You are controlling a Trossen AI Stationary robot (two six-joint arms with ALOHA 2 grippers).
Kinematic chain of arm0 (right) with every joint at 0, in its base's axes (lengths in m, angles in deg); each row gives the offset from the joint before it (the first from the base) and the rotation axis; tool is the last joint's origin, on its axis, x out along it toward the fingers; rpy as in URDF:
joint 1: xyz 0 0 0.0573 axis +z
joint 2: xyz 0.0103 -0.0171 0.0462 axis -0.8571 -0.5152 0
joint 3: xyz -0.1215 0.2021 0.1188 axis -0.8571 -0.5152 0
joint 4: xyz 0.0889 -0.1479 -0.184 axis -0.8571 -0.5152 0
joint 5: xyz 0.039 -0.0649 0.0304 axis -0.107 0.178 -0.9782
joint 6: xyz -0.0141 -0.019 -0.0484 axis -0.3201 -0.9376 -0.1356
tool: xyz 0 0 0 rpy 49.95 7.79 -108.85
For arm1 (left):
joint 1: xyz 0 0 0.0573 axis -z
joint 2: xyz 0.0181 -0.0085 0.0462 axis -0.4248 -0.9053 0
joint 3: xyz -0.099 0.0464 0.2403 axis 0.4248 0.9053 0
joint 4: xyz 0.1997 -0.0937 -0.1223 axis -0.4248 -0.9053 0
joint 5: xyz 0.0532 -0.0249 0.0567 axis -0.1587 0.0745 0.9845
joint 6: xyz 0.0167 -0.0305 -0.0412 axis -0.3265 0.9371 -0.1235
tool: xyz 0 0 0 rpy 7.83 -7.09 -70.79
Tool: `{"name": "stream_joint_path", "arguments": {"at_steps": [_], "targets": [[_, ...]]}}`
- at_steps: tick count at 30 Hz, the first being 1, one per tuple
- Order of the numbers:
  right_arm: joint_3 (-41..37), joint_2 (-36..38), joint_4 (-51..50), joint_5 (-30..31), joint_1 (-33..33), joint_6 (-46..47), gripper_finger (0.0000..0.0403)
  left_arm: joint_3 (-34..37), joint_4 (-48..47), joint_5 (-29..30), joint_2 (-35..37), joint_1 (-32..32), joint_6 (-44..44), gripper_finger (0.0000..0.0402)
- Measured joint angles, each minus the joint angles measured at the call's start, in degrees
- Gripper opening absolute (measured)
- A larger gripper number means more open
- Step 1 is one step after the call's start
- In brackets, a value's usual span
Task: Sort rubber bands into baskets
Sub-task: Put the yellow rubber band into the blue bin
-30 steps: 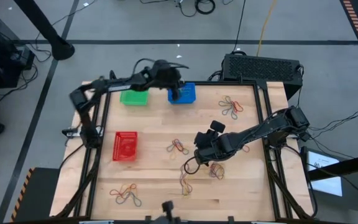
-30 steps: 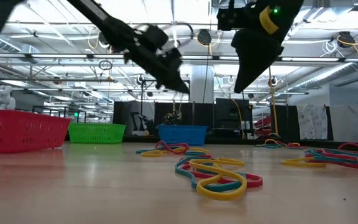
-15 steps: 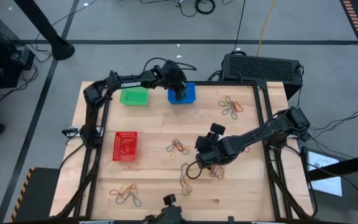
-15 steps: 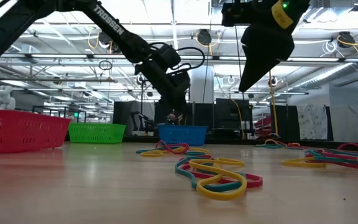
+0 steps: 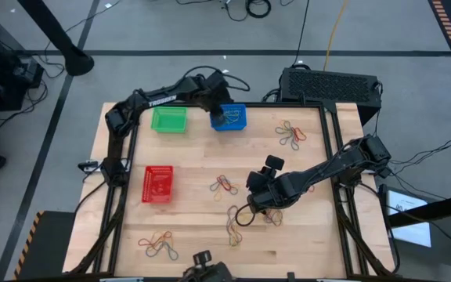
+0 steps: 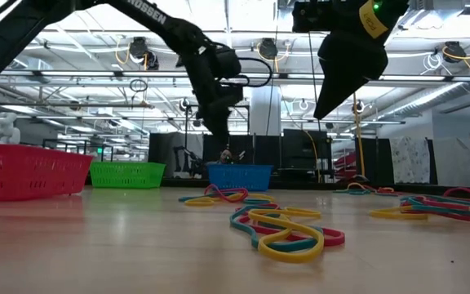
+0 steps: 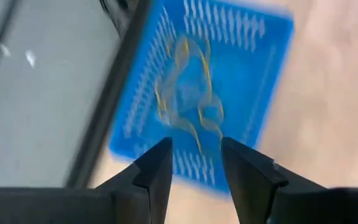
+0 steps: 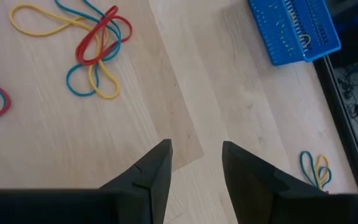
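Observation:
Three baskets stand on the wooden table: a blue basket (image 5: 229, 117) and a green basket (image 5: 168, 120) at the far edge, and a red basket (image 5: 158, 184) at the left. My left gripper (image 7: 194, 162) hangs open above the blue basket's left side with nothing between its fingers. Yellow and bluish rubber bands (image 7: 188, 93) lie on that basket's floor. My right gripper (image 8: 196, 165) is open above bare wood right of the table's middle, close to a heap of rubber bands (image 5: 271, 215).
More heaps of bands lie at the middle (image 5: 224, 185), far right (image 5: 291, 134), near left (image 5: 159, 244) and near middle (image 5: 233, 223). In the low view a tangle (image 6: 288, 229) lies close in front. A black box (image 5: 331, 84) stands beyond the far right corner.
My left gripper has opened, come lower over the blue basket and drawn back a little toward the table's far left. Bands now show on the basket floor.

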Motion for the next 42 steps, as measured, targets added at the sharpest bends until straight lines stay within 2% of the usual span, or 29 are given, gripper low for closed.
{"name": "stream_joint_path", "arguments": {"at_steps": [6,9,13,17,22,26,29,36,42], "targets": [[0.0,0.0,0.4,-0.1,0.0,0.0,0.0135,-2.3,-19.4,-3.6,1.4,2.7,0.4,0.0146],[0.0,0.0,0.8,-0.2,0.0,0.1,0.0135,-1.0,-25.9,-8.5,1.9,4.9,0.3,0.0146],[0.0,0.0,1.4,-0.4,0.0,0.7,0.0135,4.6,-30.4,-17.1,5.2,9.3,0.5,0.0146],[0.0,0.0,1.4,-0.6,0.3,2.0,0.0135,13.7,-30.8,-20.6,12.8,15.7,4.1,0.0146],[0.0,0.0,1.9,-0.5,1.3,2.0,0.0135,25.7,-24.3,-20.7,25.4,26.8,18.4,0.0146],[0.0,0.0,3.4,-0.4,1.6,0.6,0.0135,34.3,-14.6,-20.7,34.4,37.6,31.5,0.0146],[0.0,0.0,5.2,-0.3,1.5,-0.6,0.0135,39.9,-7.2,-20.6,38.6,46.2,40.0,0.0146],[0.0,0.0,9.6,-0.3,1.5,-3.2,0.0135,50.3,7.3,-17.8,39.4,63.9,50.1,0.0146],[0.0,0.0,10.5,-0.3,1.5,-4.3,0.0135,53.7,13.0,-13.4,35.4,70.3,49.7,0.0146]]}}
